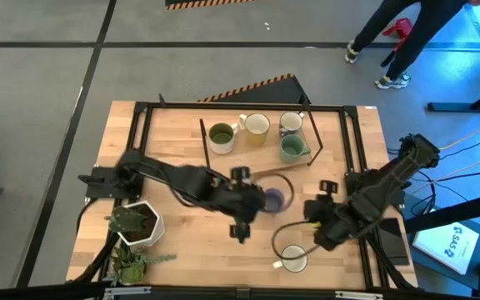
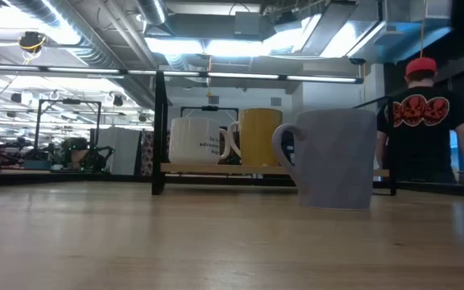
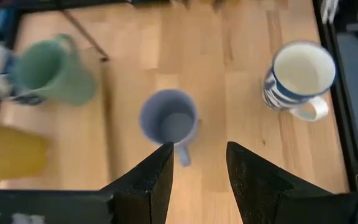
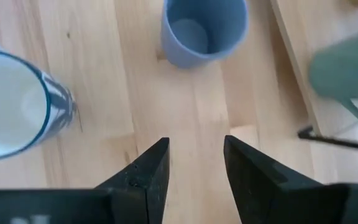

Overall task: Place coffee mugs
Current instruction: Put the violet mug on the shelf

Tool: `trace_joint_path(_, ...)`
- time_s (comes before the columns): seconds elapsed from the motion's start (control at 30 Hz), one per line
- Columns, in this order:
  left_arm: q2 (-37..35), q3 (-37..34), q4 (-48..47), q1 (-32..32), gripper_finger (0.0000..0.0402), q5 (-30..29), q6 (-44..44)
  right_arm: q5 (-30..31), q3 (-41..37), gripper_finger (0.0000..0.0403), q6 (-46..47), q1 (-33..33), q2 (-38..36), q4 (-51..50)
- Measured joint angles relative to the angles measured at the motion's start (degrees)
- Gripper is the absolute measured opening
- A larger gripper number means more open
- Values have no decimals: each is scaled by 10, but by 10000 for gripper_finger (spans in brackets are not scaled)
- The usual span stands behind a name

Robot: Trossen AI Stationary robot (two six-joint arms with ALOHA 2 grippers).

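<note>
From above, a pale wooden table (image 1: 182, 142) holds six ceramic mugs. Four sit inside a black wire frame (image 1: 257, 158) at the far edge: a white mug with a green inside (image 1: 221, 136), a cream mug with a yellow body (image 1: 255, 126), a small white mug (image 1: 290, 123) and a teal-green mug (image 1: 293, 149). Two stand outside it: a lavender mug (image 1: 272, 199) mid-table and a white mug with a blue pattern (image 1: 293, 258) near the front edge. The left gripper (image 1: 241, 227) hovers high above the lavender mug; the right gripper (image 1: 322, 225) hangs between the two loose mugs. One white hexagonal plant pot (image 1: 140, 225) sits at front left.

At table height, the lavender mug stands upright on the wood, with the frame's mugs behind it and a person in a black shirt (image 2: 417, 121) beyond.

The left wrist view shows that gripper's fingers spread apart, holding nothing, high above the lavender mug.

The right wrist view shows its fingers likewise parted and empty.

Judging by this, the lavender mug is next: the left gripper must descend, close on the rim or handle, and carry it into the frame.
</note>
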Motion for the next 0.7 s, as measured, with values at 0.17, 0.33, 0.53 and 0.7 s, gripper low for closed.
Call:
trace_joint_path(0.17,64,0,47,7,142,39,51,16,0,143,75,55,-10,-45)
trace_joint_path(0.33,117,0,91,35,142,126,89,12,0,143,113,85,-10,-61)
trace_joint_path(0.53,151,0,102,68,142,142,116,11,0,143,133,106,-10,-61)
trace_joint_path(0.7,157,-6,115,87,142,153,109,11,0,143,148,124,-10,-62)
